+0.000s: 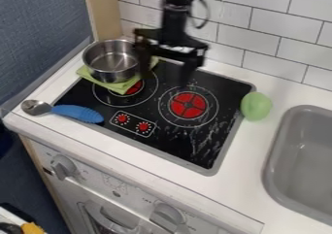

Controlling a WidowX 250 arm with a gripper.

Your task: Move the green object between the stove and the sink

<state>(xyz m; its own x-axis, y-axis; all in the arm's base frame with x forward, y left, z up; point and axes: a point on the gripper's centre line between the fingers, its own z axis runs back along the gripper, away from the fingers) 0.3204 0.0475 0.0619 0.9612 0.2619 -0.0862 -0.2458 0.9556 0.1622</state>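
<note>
Jutting from the near white front are two grey knobs [63, 167], with one grey sink [305, 165] at the right, its bare basin showing. Farther back, two red dials [143, 127] mark the black stove [194, 148], one blue-handled spoon [77, 113] lies across its left edge, and the one green object [257, 106] sits between stove and sink, right at the stove's edge. Beyond, of two red burners [188, 105], the left is partly covered by one green cloth [122, 87] under one metal pot [111, 63], bare metal inside; the gripper [166, 78] hangs just right of it, claw spread.
</note>
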